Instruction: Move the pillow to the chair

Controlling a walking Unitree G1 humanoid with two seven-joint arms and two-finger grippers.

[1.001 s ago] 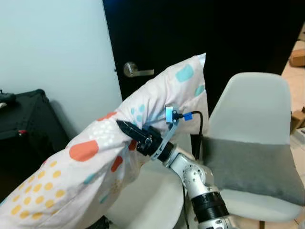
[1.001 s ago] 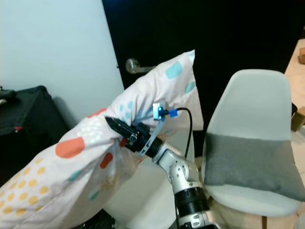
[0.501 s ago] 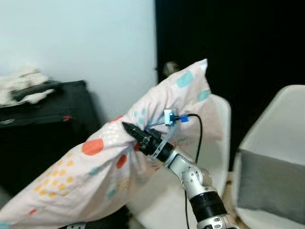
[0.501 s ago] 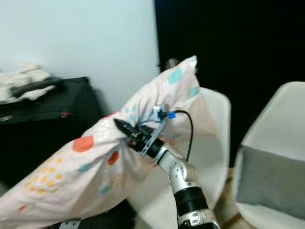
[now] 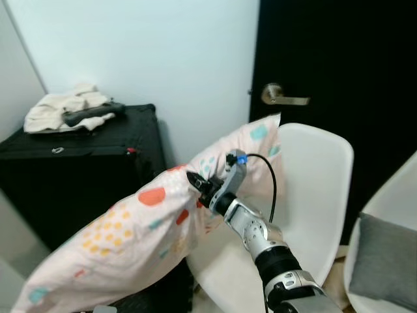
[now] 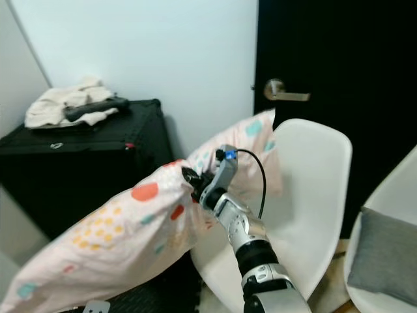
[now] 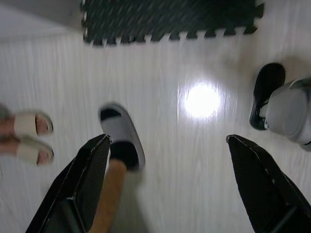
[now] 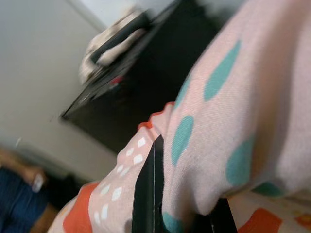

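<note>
A long white pillow (image 5: 137,228) with orange, yellow and teal spots hangs in the air, running from low on my left up toward the door. My right gripper (image 5: 194,180) is shut on the pillow's middle, bunching the cloth; the pinched fabric (image 8: 204,121) also appears in the right wrist view. The pillow's upper corner (image 5: 264,134) hangs in front of the back of a white shell chair (image 5: 313,189) in front of the black door. My left gripper (image 7: 167,184) hangs open above the pale floor, nothing between its fingers (image 7: 92,165).
A black cabinet (image 5: 85,176) with a beige cloth (image 5: 62,107) on top stands at the left wall. A second white chair with a grey cushion (image 5: 384,267) is at far right. The door handle (image 5: 280,98) juts out. A person's slippered feet (image 7: 116,141) and a black mat (image 7: 170,19) are below.
The camera has swung left and pulled back: the cabinet has come more fully into view and the cushioned chair has slid to the right edge. My right gripper has kept its hold on the pillow.
</note>
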